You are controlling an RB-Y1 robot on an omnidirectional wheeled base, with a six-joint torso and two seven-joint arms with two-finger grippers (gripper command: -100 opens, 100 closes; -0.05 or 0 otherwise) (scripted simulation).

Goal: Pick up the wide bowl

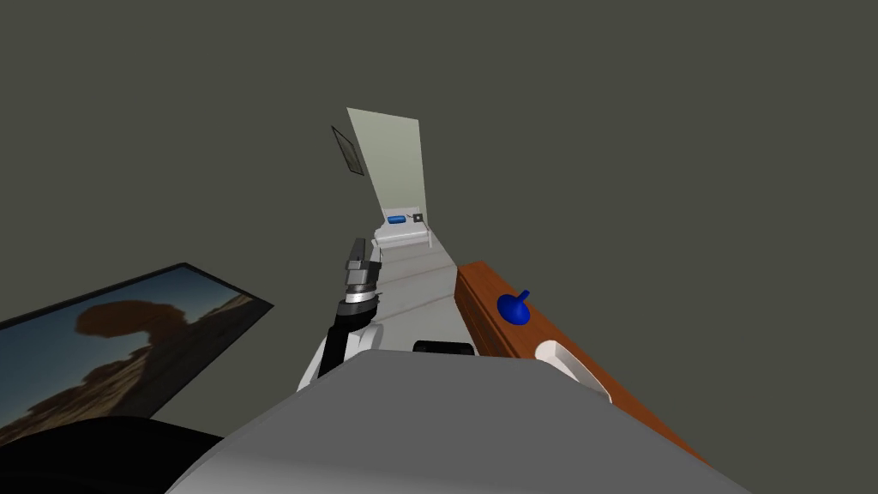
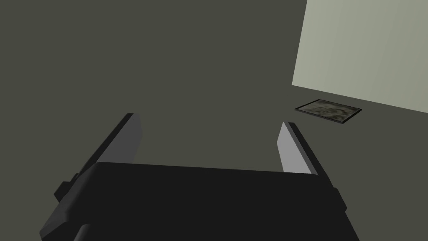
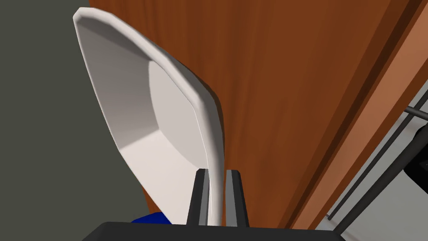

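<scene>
The wide bowl point(image 3: 167, 125) is white with a thick rim and rests on a brown wooden top point(image 3: 284, 83). My right gripper point(image 3: 217, 171) is shut on the near rim of the bowl, one finger inside and one outside. In the head view the bowl point(image 1: 570, 364) sits at the near end of the wooden top point(image 1: 489, 300), on my right and partly hidden. My left gripper point(image 1: 356, 253) is raised in front of me, away from the bowl, and its fingers point(image 2: 209, 119) stand open with nothing between them.
A blue object with a short stem point(image 1: 514, 309) stands on the wooden top just beyond the bowl; its blue edge point(image 3: 152, 217) shows beside the right gripper. A large framed picture point(image 1: 111, 343) lies to my left. A white unit point(image 1: 403, 231) stands far ahead.
</scene>
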